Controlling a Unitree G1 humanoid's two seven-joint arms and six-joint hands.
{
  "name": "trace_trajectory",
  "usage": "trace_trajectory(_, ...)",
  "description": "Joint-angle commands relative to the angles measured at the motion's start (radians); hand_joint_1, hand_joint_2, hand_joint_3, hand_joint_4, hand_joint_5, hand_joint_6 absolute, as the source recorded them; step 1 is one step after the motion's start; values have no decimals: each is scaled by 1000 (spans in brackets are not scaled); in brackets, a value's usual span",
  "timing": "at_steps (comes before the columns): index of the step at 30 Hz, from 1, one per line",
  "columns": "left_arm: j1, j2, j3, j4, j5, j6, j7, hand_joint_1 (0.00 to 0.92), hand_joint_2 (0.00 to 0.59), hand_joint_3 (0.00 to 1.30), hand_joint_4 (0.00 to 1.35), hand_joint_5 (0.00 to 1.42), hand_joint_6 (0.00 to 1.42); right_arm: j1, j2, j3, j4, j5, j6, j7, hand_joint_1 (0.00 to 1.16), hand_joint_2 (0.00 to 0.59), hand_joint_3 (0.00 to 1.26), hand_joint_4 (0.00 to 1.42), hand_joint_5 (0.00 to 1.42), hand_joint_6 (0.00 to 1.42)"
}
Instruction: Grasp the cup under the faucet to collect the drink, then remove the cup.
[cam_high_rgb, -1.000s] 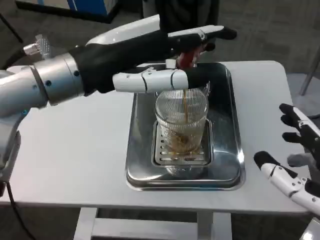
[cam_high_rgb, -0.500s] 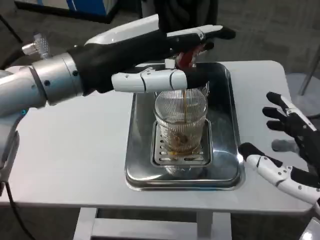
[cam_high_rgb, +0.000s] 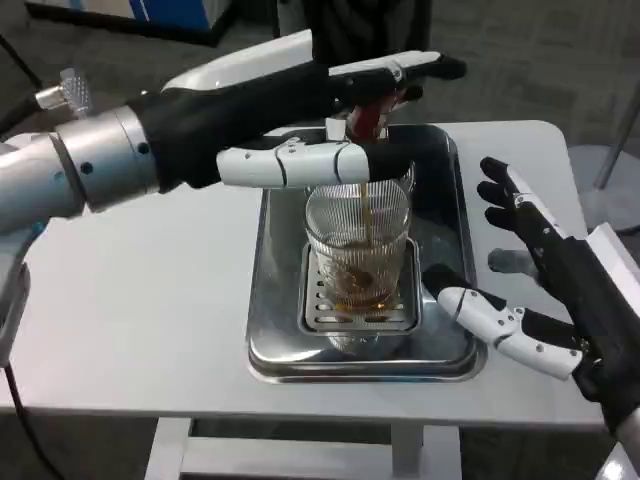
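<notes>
Filling ribbed glass cup (cam_high_rgb: 358, 250) on drip tray (cam_high_rgb: 272, 300) | left hand (cam_high_rgb: 300, 130) presses faucet lever (cam_high_rgb: 375, 108) for flow | right hand (cam_high_rgb: 535, 290) beside tray, fingers wide, holding nothing

White table (cam_high_rgb: 150, 300) with just a shiny metal drip tray (cam_high_rgb: 275, 340) sitting on it, roughly in the middle.

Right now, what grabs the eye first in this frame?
A thin brown stream of drink falling into the ribbed clear cup, which stands on the drain grate in the steel tray at table centre. Above it, the left hand reaches across to the red faucet handle. The right hand, fingers apart, sits over the tray's right edge, apart from the cup.
</notes>
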Motion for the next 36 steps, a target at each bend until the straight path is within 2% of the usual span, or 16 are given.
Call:
trace_trajectory(1, 38, 24, -18, -18, 15, 0, -30, 0, 171, 73, 0, 62, 204, -15, 10, 22, 27, 0, -17, -21, 543, 267, 25, 64, 87, 268)
trace_trajectory(9, 41, 29, -22, -48, 20, 15, -29, 0, 171, 72, 0, 62, 204, -54, 27, 50, 79, 4, -22, -52, 542, 267, 32, 71, 86, 268)
trace_trajectory(23, 58, 29, -24, -101, 29, 48, -20, 0, 171, 72, 0, 62, 204, -73, 35, 49, 129, 19, -50, -78, 541, 267, 43, 76, 86, 265)
trace_trajectory(36, 59, 35, -20, -120, 27, 61, -22, 0, 171, 72, 0, 62, 204, -131, 59, 73, 197, 18, -67, -109, 530, 275, 48, 76, 86, 262)
